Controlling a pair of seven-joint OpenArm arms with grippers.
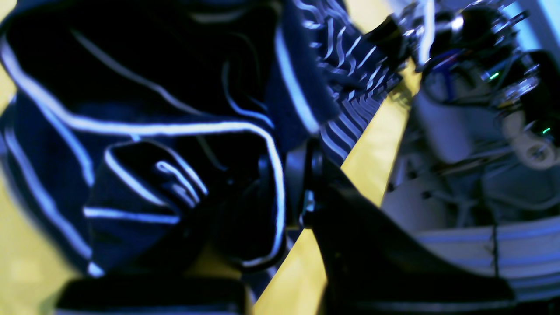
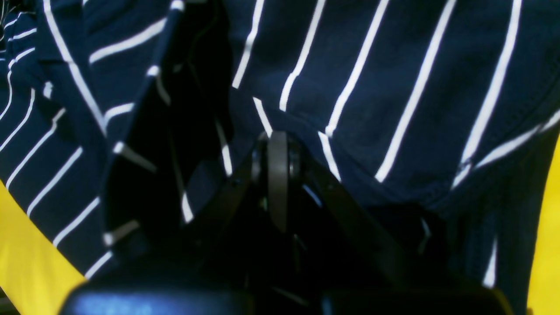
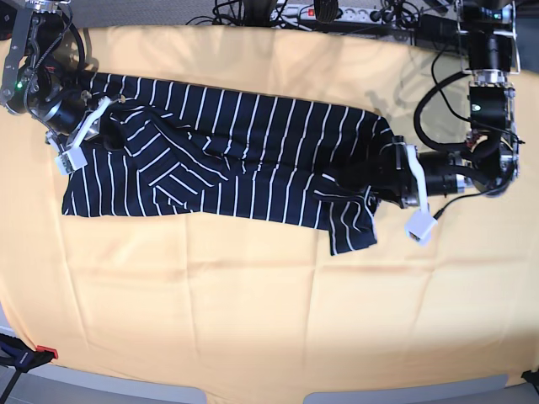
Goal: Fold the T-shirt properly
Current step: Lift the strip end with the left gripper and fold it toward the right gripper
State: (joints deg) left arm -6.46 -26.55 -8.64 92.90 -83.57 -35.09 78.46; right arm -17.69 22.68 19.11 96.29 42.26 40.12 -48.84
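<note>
On the left of the base view, the right gripper is clamped on the dark navy fabric T-shirt with thin white stripes, which lies long across the yellow-orange cloth. At the right end, the left gripper pinches bunched fabric. If one pinch slips, the fold could become crooked.
</note>
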